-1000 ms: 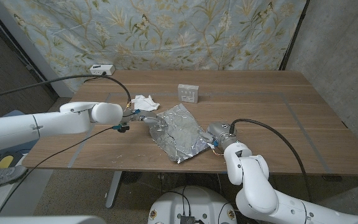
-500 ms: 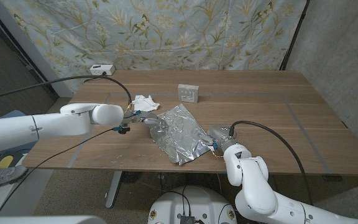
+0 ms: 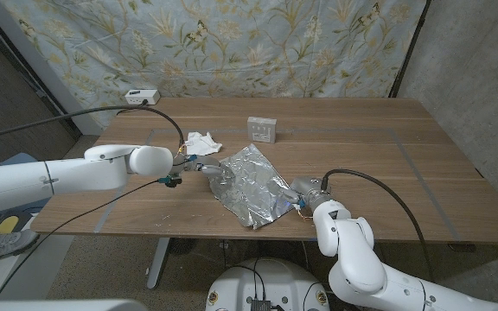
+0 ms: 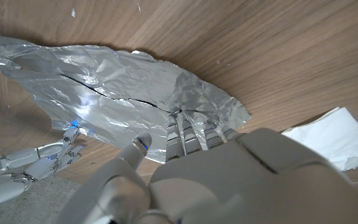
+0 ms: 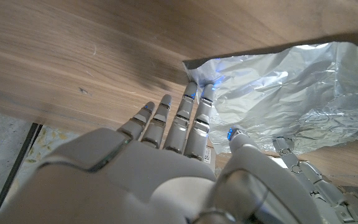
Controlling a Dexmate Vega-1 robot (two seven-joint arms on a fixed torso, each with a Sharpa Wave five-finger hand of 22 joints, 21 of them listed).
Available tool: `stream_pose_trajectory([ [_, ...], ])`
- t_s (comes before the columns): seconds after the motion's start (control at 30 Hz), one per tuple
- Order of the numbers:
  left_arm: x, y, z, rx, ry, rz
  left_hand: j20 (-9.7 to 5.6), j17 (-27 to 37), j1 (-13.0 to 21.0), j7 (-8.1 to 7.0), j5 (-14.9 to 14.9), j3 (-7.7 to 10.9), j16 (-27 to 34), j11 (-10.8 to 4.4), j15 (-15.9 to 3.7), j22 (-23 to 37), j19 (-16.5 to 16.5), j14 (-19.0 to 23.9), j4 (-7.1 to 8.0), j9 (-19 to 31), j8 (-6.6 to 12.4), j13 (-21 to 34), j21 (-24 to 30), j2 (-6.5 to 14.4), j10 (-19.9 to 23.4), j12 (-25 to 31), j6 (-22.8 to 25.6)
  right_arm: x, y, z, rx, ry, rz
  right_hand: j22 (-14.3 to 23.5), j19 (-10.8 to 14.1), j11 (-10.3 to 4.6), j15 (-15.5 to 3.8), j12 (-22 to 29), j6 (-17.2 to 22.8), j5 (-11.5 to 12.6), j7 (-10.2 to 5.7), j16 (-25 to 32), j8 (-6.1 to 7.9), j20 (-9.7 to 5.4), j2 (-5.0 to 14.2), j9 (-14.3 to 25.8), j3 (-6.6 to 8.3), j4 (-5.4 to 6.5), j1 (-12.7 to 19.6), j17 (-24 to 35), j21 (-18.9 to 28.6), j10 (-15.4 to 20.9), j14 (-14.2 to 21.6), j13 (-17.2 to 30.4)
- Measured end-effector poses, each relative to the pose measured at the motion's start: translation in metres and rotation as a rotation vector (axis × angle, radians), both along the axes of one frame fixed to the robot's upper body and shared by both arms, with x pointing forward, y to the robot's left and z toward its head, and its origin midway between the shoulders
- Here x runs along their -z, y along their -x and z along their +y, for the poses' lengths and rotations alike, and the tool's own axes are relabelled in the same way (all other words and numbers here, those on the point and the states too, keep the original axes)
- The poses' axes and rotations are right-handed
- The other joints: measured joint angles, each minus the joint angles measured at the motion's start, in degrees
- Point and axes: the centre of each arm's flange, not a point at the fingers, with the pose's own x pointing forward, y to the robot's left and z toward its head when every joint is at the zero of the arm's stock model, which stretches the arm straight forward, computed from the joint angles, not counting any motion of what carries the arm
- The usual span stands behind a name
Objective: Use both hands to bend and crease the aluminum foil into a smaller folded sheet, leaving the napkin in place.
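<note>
The crinkled aluminum foil (image 3: 247, 183) lies mid-table, its near-right edge lifted slightly off the wood. My left hand (image 3: 199, 164) is at the foil's left edge, and its fingertips (image 4: 191, 124) press on the foil (image 4: 117, 106). My right hand (image 3: 299, 193) is at the foil's right corner. Its straight fingertips (image 5: 197, 93) touch the corner of the foil (image 5: 278, 93), with the thumb held apart and nothing pinched. The white napkin (image 3: 201, 142) sits crumpled just behind my left hand, clear of the foil, and the napkin (image 4: 328, 137) also appears in the left wrist view.
A small white box (image 3: 262, 129) stands behind the foil. A white power strip (image 3: 141, 95) lies at the table's far-left edge. The table's front edge (image 3: 188, 231) runs close to the foil's near corner and my right hand.
My right hand has moved down slightly at the foil's right corner, and that edge has lifted and bunched a little. My left hand has held its place.
</note>
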Motion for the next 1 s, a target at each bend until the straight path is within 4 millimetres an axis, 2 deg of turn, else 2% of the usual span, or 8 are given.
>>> stream_pose_trajectory([
  [0.43, 0.001, -0.001, 0.002, -0.001, 0.004, 0.003, 0.0, 0.01, 0.0, -0.01, 0.0, 0.0, 0.0, 0.2, 0.0, 0.0, 0.0, 0.0, 0.0, 0.06, 0.0, 0.06, 0.0, 0.0, -0.22, 0.0, -0.01, -0.001, -0.003, -0.003, 0.003, -0.019, 0.0, 0.0, 0.0, -0.15, 0.0, 0.0, -0.31, 0.0, -0.32, 0.0, 0.0, 0.0, 0.17, 0.0, 0.24, -0.25, -0.27, -0.01, 0.0, -0.15, 0.0, 0.01],
  [0.8, 0.001, -0.002, 0.003, 0.003, 0.008, 0.006, 0.0, 0.01, 0.0, 0.0, 0.0, 0.0, 0.0, 0.2, 0.0, 0.0, 0.0, 0.0, 0.0, 0.09, 0.0, 0.04, 0.0, 0.0, -0.22, -0.05, -0.01, -0.016, 0.007, -0.002, -0.021, -0.025, -0.037, 0.0, 0.0, -0.15, 0.0, 0.0, -0.31, 0.0, -0.31, 0.01, 0.01, 0.0, 0.17, 0.0, 0.47, -0.48, -0.27, -0.01, 0.0, -0.15, 0.0, 0.01],
  [1.0, 0.002, -0.003, 0.005, -0.001, 0.012, 0.007, 0.0, 0.01, 0.0, 0.0, 0.0, 0.0, 0.0, 0.19, 0.0, 0.0, 0.0, 0.0, 0.0, 0.09, 0.0, 0.02, 0.0, 0.0, -0.23, -0.06, 0.0, -0.022, 0.01, -0.002, -0.024, -0.03, -0.054, 0.0, 0.23, -0.15, 0.0, 0.0, -0.31, 0.0, -0.31, 0.0, 0.01, -0.23, 0.17, 0.05, 0.71, -0.24, -0.27, -0.01, 0.0, -0.14, 0.0, 0.01],
])
